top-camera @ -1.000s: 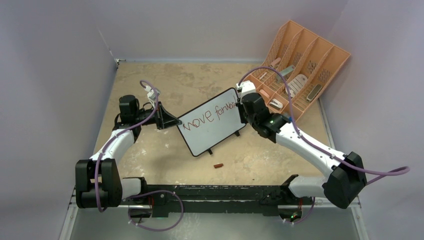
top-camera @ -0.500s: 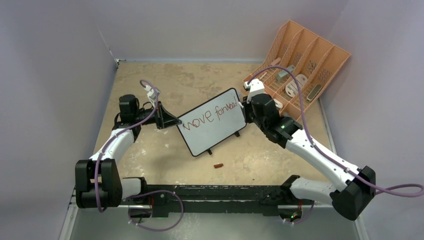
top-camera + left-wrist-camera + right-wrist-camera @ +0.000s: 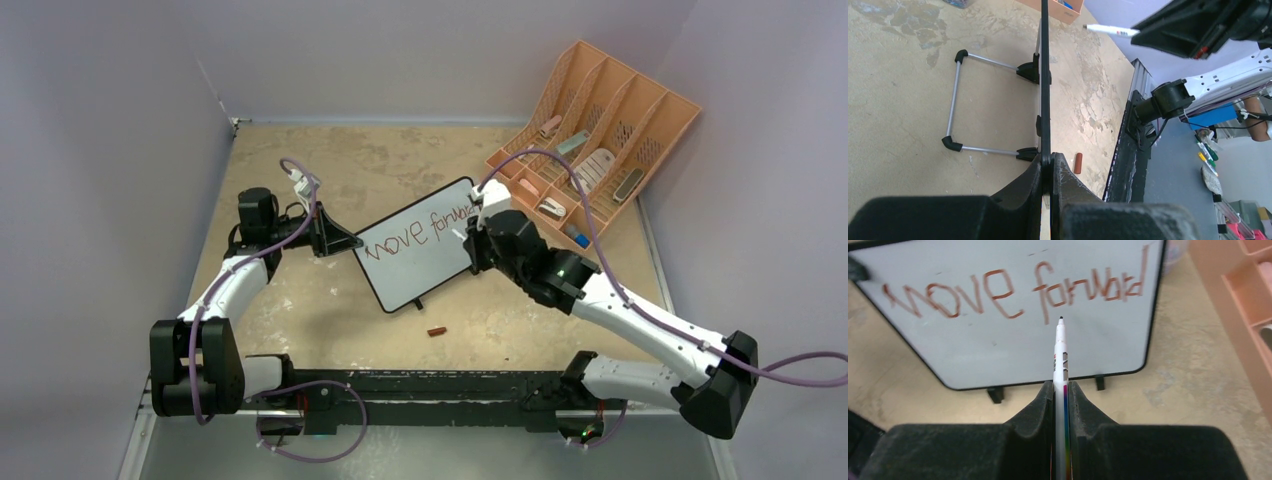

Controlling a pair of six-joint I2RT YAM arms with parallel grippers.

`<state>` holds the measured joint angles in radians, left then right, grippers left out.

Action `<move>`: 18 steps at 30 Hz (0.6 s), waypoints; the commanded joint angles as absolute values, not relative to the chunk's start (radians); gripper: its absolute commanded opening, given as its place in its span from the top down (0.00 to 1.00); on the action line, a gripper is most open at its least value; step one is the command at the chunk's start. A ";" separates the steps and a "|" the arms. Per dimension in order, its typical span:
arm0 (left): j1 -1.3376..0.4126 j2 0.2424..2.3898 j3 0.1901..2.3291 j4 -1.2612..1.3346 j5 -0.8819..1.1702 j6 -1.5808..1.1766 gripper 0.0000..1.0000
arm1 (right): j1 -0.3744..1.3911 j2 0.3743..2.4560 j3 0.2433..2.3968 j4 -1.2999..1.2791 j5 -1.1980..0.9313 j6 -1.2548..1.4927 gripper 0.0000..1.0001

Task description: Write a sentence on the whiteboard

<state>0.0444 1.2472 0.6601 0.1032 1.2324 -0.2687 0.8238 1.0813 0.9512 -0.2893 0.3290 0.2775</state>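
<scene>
The whiteboard [image 3: 415, 250], black-framed, stands tilted on the table with "move forward" in red on it; its face fills the right wrist view [image 3: 1013, 335]. My left gripper [image 3: 345, 243] is shut on the board's left edge, seen edge-on in the left wrist view [image 3: 1044, 75]. My right gripper [image 3: 468, 243] is shut on a white marker [image 3: 1060, 360]. The marker's dark tip points at the board just below the word "forward"; I cannot tell whether it touches. The marker also shows in the left wrist view [image 3: 1110, 30].
A peach slotted organizer [image 3: 590, 140] with small items leans at the back right. A small red cap [image 3: 436, 331] lies on the table in front of the board, also in the left wrist view [image 3: 1078, 163]. Walls close in left and right.
My right arm has swung from the board's right end, past the organizer, back to the left and lower, bringing the marker in front of the board's right half. The left arm and board stayed still.
</scene>
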 commanded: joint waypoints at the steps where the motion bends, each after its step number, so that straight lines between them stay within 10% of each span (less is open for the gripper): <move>1: 0.041 1.252 0.687 0.101 1.193 -0.236 1.00 | 0.914 1.097 0.960 -0.283 0.364 0.358 1.00; 18: 0.041 1.247 0.688 0.106 1.198 -0.239 1.00 | 1.250 1.266 0.998 -0.211 0.470 0.540 1.00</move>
